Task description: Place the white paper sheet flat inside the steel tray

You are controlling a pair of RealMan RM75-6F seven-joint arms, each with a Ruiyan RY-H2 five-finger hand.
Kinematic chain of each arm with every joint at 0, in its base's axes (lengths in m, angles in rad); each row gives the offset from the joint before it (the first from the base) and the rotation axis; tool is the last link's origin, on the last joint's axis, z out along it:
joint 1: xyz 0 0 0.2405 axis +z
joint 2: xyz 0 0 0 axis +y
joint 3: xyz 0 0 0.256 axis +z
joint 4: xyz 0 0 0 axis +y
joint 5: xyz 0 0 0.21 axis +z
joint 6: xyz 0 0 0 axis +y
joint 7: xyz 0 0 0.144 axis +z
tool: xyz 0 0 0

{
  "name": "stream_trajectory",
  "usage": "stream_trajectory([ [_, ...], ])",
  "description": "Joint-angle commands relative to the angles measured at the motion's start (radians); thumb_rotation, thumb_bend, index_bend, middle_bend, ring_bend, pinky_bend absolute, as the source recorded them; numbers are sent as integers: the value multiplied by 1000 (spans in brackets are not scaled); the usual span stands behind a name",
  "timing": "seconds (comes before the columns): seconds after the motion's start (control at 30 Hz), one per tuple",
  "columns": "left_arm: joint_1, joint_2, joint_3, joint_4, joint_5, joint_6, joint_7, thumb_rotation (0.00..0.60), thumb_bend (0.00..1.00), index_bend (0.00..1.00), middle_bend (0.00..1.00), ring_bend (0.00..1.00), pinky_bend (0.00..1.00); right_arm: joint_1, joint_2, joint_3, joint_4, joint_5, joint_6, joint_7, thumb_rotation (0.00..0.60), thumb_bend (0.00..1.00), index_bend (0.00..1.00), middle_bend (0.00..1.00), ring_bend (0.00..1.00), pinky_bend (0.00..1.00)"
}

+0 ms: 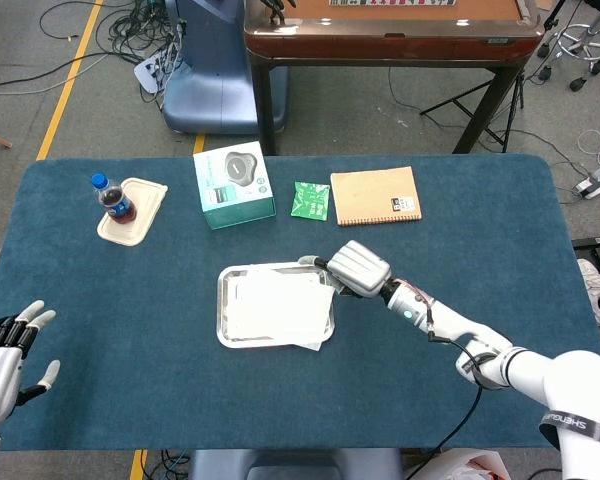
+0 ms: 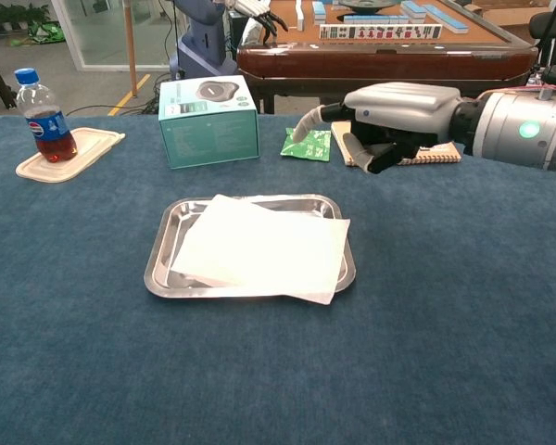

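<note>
The steel tray (image 1: 223,305) (image 2: 157,264) sits mid-table. The white paper sheet (image 1: 278,305) (image 2: 259,246) lies in it slightly askew; its near right corner hangs over the tray's rim onto the cloth. My right hand (image 1: 355,268) (image 2: 389,111) hovers above the table by the tray's far right corner, clear of the paper. It holds nothing: one finger stretches out toward the tray and the others curl under the palm. My left hand (image 1: 5,360) stays at the table's near left edge with its fingers spread, seen only in the head view.
Along the far side lie a brown notebook (image 1: 375,195) (image 2: 426,153), a green packet (image 1: 310,200) (image 2: 306,144) and a teal box (image 1: 233,183) (image 2: 208,120). A cola bottle (image 1: 115,200) (image 2: 44,116) stands on a beige lid (image 1: 140,215) at the far left.
</note>
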Motion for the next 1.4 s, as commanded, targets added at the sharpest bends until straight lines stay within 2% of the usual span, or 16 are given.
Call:
stream_trajectory([
  [0.03, 2, 1, 2, -1, 2, 3, 0, 600, 310, 200, 116, 146, 111, 55, 49, 15, -97, 44, -137, -53, 590, 1000, 226, 1000, 1000, 1000],
  [0.17, 7, 1, 3, -1, 2, 8, 0, 600, 310, 200, 116, 146, 110, 91, 50, 27, -126, 71, -230, -72, 511, 1000, 226, 1000, 1000, 1000],
  [0.67, 16, 1, 6, 10, -2, 13, -13, 600, 310, 200, 116, 146, 111, 166, -3, 65, -118, 151, -424, -145, 378, 1000, 226, 1000, 1000, 1000],
  [1.13, 15, 0, 6, 13, 0, 9, -16, 600, 310, 200, 116, 146, 111, 196, -72, 81, -72, 174, -483, -166, 372, 1000, 249, 1000, 1000, 1000],
  [1.4, 19, 1, 6, 17, -5, 11, -19, 600, 311, 200, 116, 146, 111, 218, -125, 88, 0, 183, -519, -157, 372, 1000, 249, 1000, 1000, 1000],
])
